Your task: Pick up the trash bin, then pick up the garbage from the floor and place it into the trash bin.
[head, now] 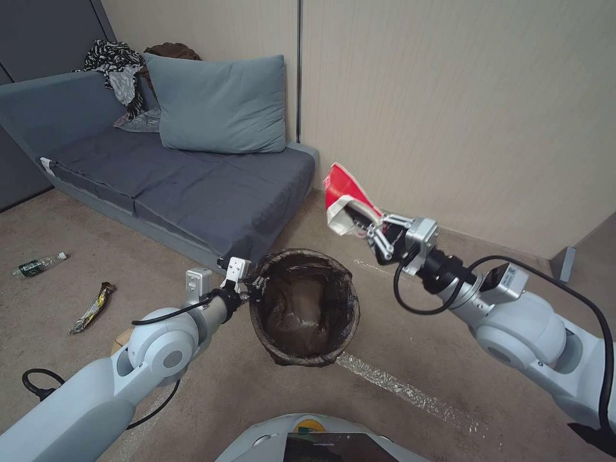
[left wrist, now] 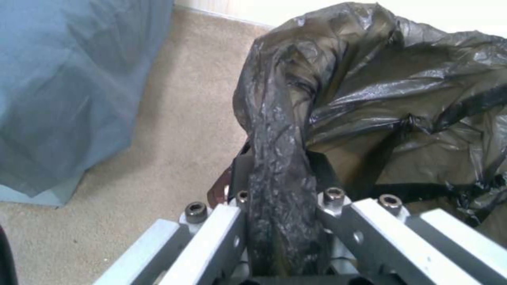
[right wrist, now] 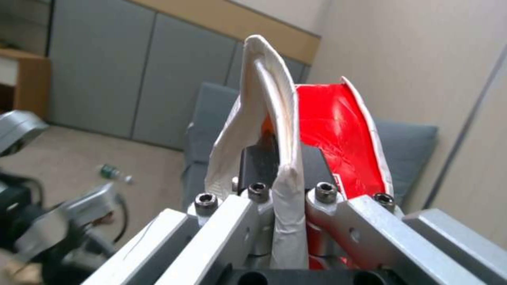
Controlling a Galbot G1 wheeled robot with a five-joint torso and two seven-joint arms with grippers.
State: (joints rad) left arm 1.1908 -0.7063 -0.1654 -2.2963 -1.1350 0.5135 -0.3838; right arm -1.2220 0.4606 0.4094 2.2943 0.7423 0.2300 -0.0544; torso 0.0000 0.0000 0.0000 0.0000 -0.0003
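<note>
Bin [head: 303, 308] hangs off the carpet [head: 398, 333], centre of the head view, held by its left rim. Left gripper [head: 255, 284] is clamped on that rim. The left wrist view confirms the hold: both fingers [left wrist: 338, 221] pinch a fold of the dark bag [left wrist: 370, 99] that lines the bin, a detail the head view does not resolve. From above, the bin's inside reads as crumpled bag and nothing more can be told.

Right gripper [head: 371, 232] is raised to the right of the bin and farther off, near the wall [head: 462, 115], closed on a crushed red-and-white cup [head: 343, 196]. The right wrist view shows the white rim of the cup [right wrist: 275, 150] flattened between the fingers [right wrist: 338, 213], red side turned toward the wall.

Litter on the floor at far left in the head view: a clear bottle [head: 37, 264] and a gold wrapper [head: 93, 308], well apart from the bin. The right wrist view picks up the bottle [right wrist: 113, 173] too, beyond the left gripper [right wrist: 79, 221]. A grey sofa [head: 192, 186] with a cushion [head: 221, 106] stands behind the bin.
</note>
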